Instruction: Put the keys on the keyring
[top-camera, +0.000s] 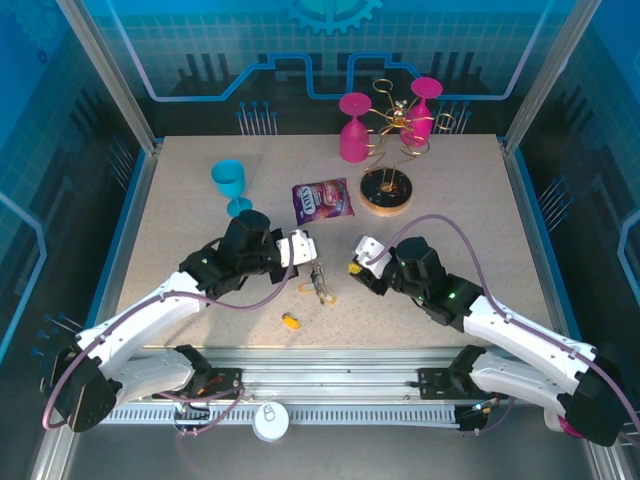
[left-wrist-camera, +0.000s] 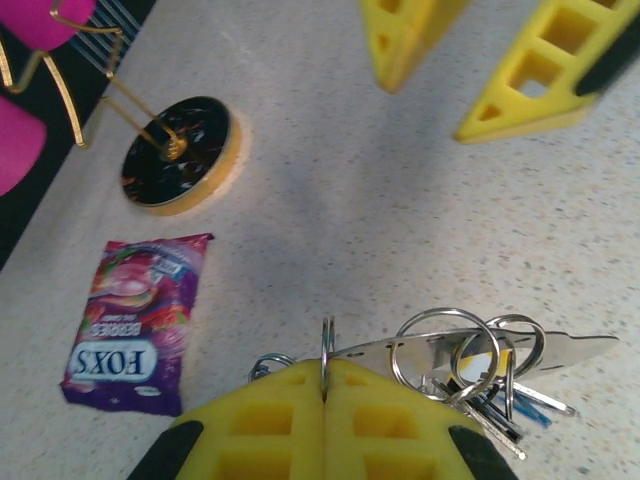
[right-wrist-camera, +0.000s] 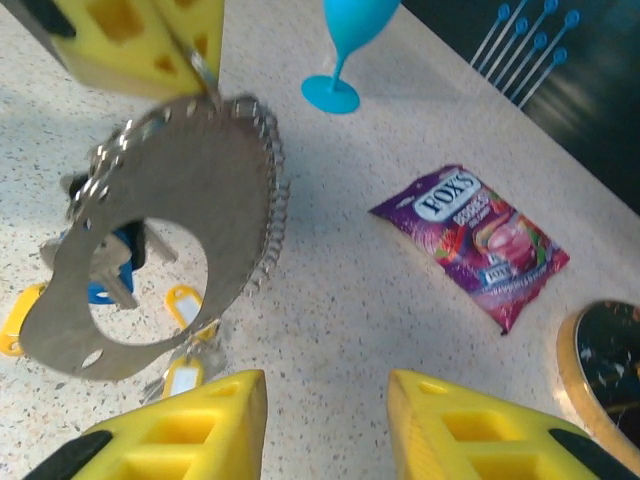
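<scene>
My left gripper (top-camera: 306, 256) (left-wrist-camera: 325, 378) is shut on a small split ring at the edge of the keyring (left-wrist-camera: 470, 350), a flat grey metal ring plate (right-wrist-camera: 190, 200) hanging well above the table (top-camera: 320, 283). Several keys dangle from it, with yellow tags (right-wrist-camera: 185, 305) and a blue tag (right-wrist-camera: 100, 290). Another yellow-tagged key (top-camera: 290, 321) lies loose on the table nearer the bases. My right gripper (top-camera: 358, 262) (right-wrist-camera: 325, 405) stands open just right of the keyring, nothing between its fingers (left-wrist-camera: 540, 70).
A purple snack packet (top-camera: 322, 199) (right-wrist-camera: 470, 240) lies behind the grippers. A blue goblet (top-camera: 230, 185) stands at the back left. The round wooden base (top-camera: 386, 190) of the gold wire rack, with pink glasses (top-camera: 353, 125), stands at the back right.
</scene>
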